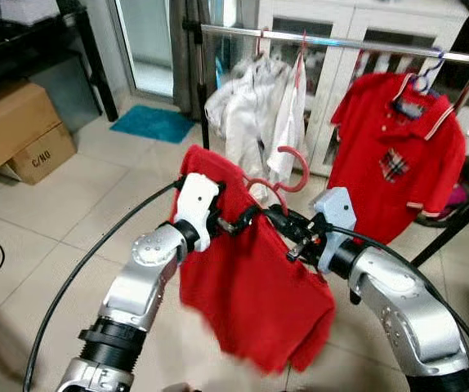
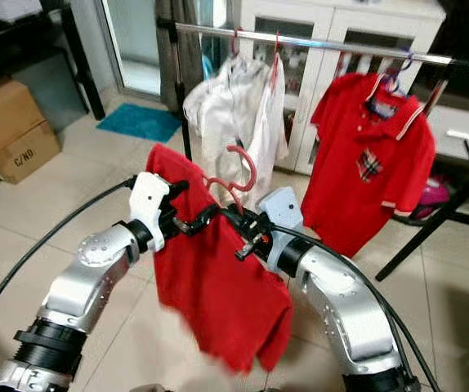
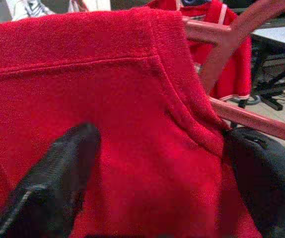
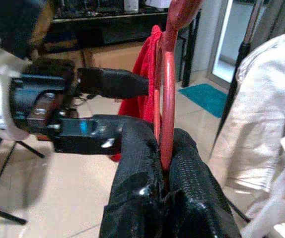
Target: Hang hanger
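Note:
A red shirt (image 1: 251,294) hangs on a pink-red hanger (image 1: 296,167), held up in front of me by my right arm. My left gripper (image 1: 247,219) is open at the shirt's shoulder by the collar, both black fingers spread apart on the near side of the cloth. My right gripper (image 4: 165,163) is shut on the hanger, pinching its neck just below the hook. The hook points up and sits lower than and nearer to me than the metal clothes rail (image 1: 341,42).
White garments (image 1: 255,114) and a red polo shirt (image 1: 398,155) hang on the rail, with a gap between them. Cardboard boxes (image 1: 14,131) stand at the left, a blue mat (image 1: 153,122) lies on the tiles, and a black table leg (image 1: 455,229) slants at the right.

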Controlling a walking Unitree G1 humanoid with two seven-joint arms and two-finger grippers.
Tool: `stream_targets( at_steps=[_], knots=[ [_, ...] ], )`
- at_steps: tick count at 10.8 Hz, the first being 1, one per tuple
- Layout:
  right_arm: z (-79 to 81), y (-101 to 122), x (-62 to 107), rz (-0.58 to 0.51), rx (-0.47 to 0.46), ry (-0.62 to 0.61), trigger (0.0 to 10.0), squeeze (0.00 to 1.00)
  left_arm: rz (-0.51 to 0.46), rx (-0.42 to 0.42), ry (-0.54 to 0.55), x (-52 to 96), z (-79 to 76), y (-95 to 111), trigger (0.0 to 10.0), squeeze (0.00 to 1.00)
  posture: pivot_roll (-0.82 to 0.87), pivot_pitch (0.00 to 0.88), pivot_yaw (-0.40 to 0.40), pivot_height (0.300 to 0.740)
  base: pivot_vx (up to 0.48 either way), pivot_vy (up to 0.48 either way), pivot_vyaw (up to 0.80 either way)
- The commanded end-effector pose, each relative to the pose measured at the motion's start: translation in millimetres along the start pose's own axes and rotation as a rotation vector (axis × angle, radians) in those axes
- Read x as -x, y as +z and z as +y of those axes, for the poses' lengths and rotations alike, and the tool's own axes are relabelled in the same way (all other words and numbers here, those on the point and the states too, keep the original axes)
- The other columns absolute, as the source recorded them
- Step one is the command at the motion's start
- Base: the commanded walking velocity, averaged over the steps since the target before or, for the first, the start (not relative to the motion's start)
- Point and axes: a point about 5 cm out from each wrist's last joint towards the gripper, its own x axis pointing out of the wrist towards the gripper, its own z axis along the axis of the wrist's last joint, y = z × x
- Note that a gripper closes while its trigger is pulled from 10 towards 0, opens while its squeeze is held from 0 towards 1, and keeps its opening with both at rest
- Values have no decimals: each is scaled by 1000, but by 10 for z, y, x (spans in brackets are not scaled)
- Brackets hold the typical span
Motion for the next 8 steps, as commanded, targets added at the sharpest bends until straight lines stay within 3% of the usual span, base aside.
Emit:
stream_targets(
  at_steps=[1, 2, 8],
  knots=[
    [40, 85, 8, -39, 8, 28, 0, 0, -17, -22, 11, -31, 31, 61, 510, 0, -30, 0, 17, 740, 0, 0, 0],
    [65, 90, 10, -47, 0, 45, 0, 0, -24, -27, 18, -31, 47, 64, 0, 0, -30, 0, 17, 740, 0, 0, 0],
    [114, 62, 38, -49, -17, 87, 0, 0, -56, -39, 14, -43, 73, 71, 0, 0, -34, 0, 14, 740, 0, 0, 0]
  ],
)
